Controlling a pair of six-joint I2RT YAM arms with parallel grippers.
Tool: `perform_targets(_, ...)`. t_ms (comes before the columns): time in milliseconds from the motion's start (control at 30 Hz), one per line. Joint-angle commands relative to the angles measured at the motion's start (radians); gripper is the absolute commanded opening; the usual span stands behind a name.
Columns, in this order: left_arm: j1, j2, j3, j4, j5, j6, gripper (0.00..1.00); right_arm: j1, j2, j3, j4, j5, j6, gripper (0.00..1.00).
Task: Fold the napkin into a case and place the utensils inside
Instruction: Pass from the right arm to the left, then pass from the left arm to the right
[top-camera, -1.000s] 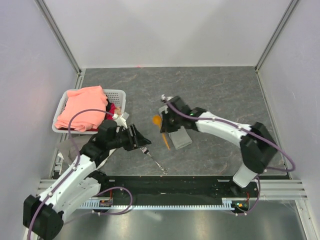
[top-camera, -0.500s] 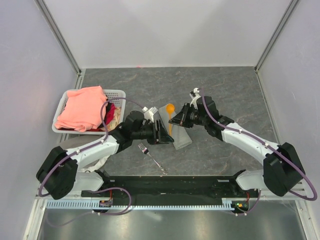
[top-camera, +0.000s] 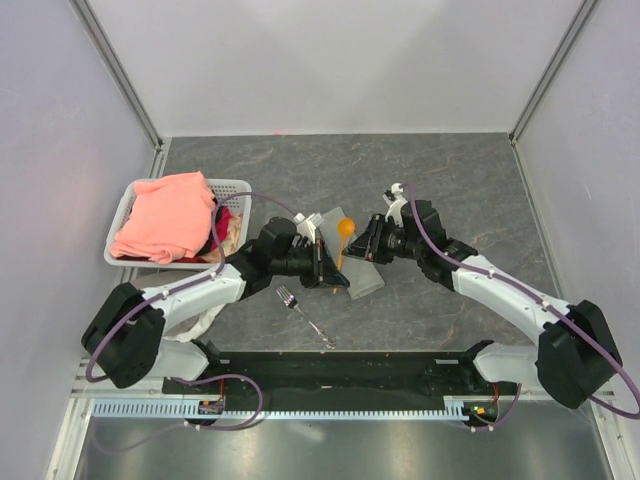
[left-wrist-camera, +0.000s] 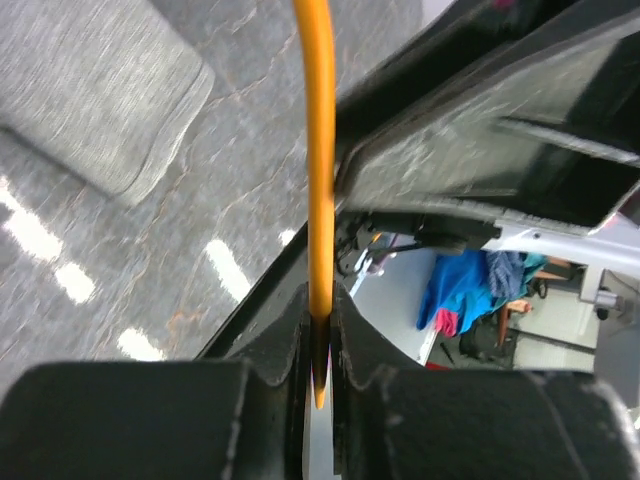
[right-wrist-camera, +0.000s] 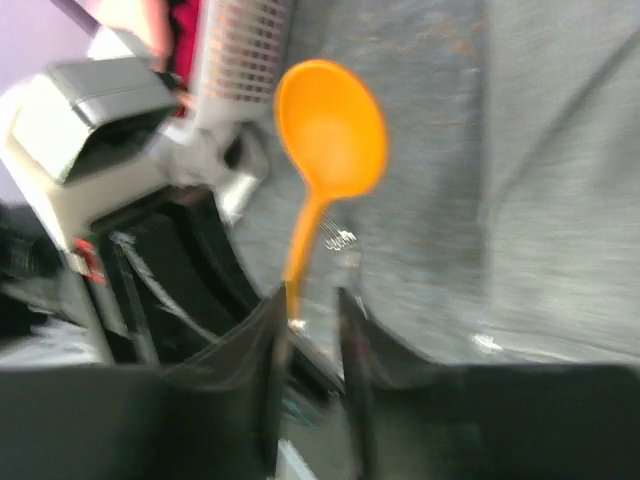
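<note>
- Robot laboratory test cell (closed in on three sides).
- Plain white panel walls (top-camera: 330, 60) on aluminium posts (top-camera: 120, 75).
- Two robot arms (top-camera: 190, 295) mounted at a grey table (top-camera: 450, 170).
- Slotted cable duct (top-camera: 330, 408) along the front.

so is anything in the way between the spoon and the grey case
Nothing visible. The left fingers pinch the orange spoon by its handle in the air, high above the edge of the case, which lies flat on the table. The right fingers stand slightly apart beside the handle, not between spoon and case.
</note>
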Motion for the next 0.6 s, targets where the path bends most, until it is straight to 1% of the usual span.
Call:
perform_targets(0,0.015,-0.074,0.043,-0.222,0.065,0.15,0.02,-0.009,-0.067,0.121,-0.281,0.111,-0.369,0.42)
perform_targets(33,0.018,-0.088,0.039,-0.241,0.097,0.162,0.02,-0.009,-0.077,0.136,-0.318,0.169,-0.416,0.47)
perform_targets(67,0.021,-0.097,0.036,-0.257,0.128,0.174,0.02,-0.009,-0.087,0.151,-0.384,0.2,-0.502,0.54)
perform_targets(100,0.022,-0.108,0.03,-0.293,0.181,0.199,0.02,-0.009,-0.105,0.183,-0.416,0.223,-0.547,0.58)
perform_targets(133,0.022,-0.135,0.027,-0.311,0.202,0.213,0.02,-0.009,-0.113,0.202,-0.442,0.257,-0.579,0.65)
perform_targets(167,0.022,-0.148,0.017,-0.325,0.223,0.239,0.02,-0.009,-0.116,0.222,-0.503,0.269,-0.629,0.69)
perform_targets(200,0.022,-0.162,0.016,-0.359,0.26,0.256,0.02,-0.009,-0.12,0.262,-0.531,0.273,-0.647,0.72)
perform_targets(267,0.022,-0.197,0.01,-0.4,0.276,0.303,0.02,-0.011,-0.119,0.288,-0.584,0.224,-0.667,0.79)
perform_targets(300,0.022,-0.206,0.007,-0.438,0.282,0.315,0.02,-0.011,-0.105,0.312,-0.599,0.201,-0.679,0.79)
perform_targets(400,0.021,-0.24,-0.001,-0.477,0.311,0.352,0.02,-0.012,-0.061,0.328,-0.634,0.124,-0.685,0.79)
perform_targets(500,0.021,-0.272,-0.013,-0.494,0.332,0.355,0.02,-0.012,-0.004,0.336,-0.628,-0.029,-0.687,0.7)
perform_targets(567,0.021,-0.278,-0.013,-0.514,0.352,0.368,0.02,-0.012,0.011,0.337,-0.602,-0.069,-0.685,0.61)
